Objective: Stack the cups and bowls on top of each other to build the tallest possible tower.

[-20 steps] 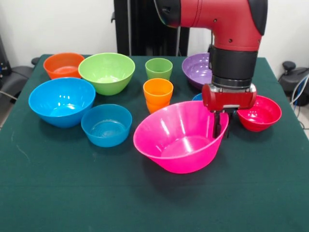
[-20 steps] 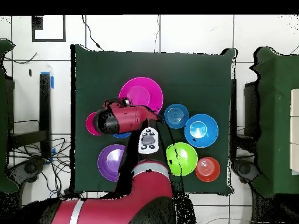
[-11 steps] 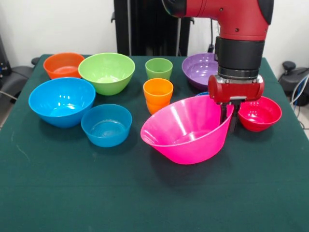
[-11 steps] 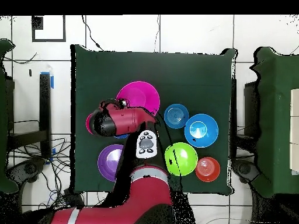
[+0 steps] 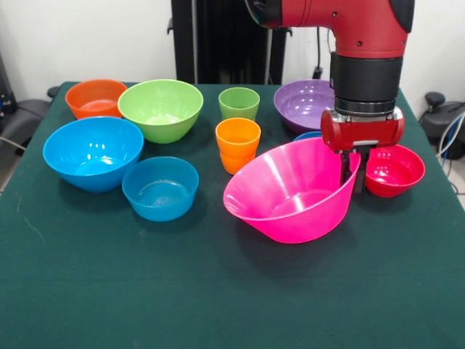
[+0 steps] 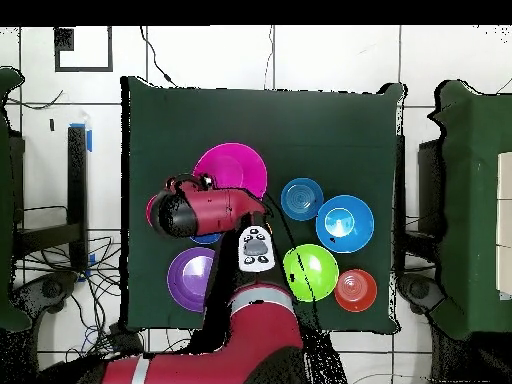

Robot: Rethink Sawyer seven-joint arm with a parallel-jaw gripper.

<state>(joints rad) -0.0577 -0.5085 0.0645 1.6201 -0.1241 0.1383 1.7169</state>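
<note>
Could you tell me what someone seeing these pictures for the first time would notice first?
Most likely the hot pink bowl, the largest on the green table: it hangs tilted, its right rim pinched by the gripper of the red arm coming down from above. After that, the spread of smaller pieces upright behind it, such as the large blue bowl at left and the orange cup near the middle.
</note>
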